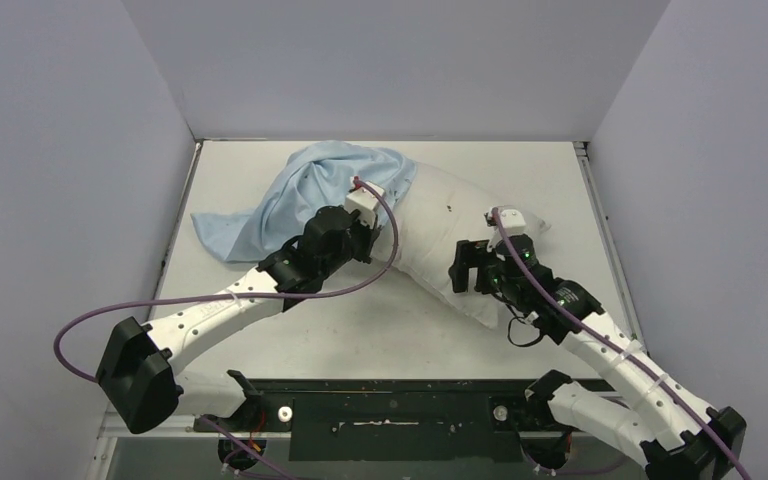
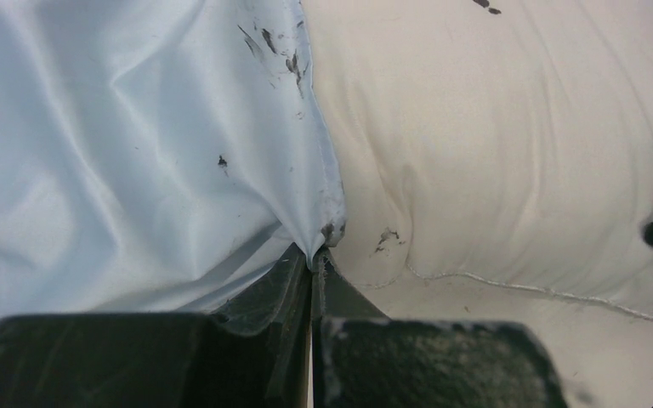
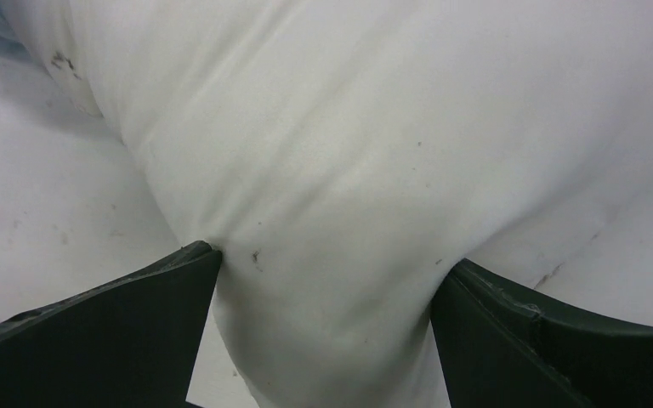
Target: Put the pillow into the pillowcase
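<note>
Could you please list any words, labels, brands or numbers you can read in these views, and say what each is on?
None: no readable text in any view. The dark marks on the pillowcase and the pillow are smudges, not letters.

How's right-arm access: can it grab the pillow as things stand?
Likely yes: the right gripper is open astride one end of the pillow, fabric bulging between its fingers, nothing blocking.
</note>
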`<state>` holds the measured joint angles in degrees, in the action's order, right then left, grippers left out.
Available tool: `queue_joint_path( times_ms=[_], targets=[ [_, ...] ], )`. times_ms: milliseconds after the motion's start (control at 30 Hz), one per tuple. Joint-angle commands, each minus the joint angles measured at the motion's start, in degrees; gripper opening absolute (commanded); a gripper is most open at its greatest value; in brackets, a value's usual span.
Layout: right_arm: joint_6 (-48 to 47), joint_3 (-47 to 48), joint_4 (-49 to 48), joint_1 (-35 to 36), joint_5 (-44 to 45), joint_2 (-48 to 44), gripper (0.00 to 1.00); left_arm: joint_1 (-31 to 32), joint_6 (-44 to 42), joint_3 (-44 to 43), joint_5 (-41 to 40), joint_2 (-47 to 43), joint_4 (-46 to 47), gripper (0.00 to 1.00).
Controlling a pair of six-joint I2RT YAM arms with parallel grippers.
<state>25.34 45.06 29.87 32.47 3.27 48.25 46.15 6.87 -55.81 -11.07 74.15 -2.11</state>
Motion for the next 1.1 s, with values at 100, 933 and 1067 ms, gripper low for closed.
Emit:
queue_joint_path(
  times_ms=[100,933,1067],
  targets=[
    [-12.8,6.6,-2.7,11.1,10.1,3.4,0.92,-1.2,3.0,-1.3,4.5,-2.3,8.6,0.00],
    [-17.9,19.0,7.7,22.3,21.9,9.9,0.98,-4.2,5.5,-0.5,6.7,-2.5,11.2,0.00],
    [-24.3,12.8,0.4,22.8,22.3,10.8,0.98,-4.3,6.1,-0.4,7.0,-2.3,11.9,0.00]
  ],
)
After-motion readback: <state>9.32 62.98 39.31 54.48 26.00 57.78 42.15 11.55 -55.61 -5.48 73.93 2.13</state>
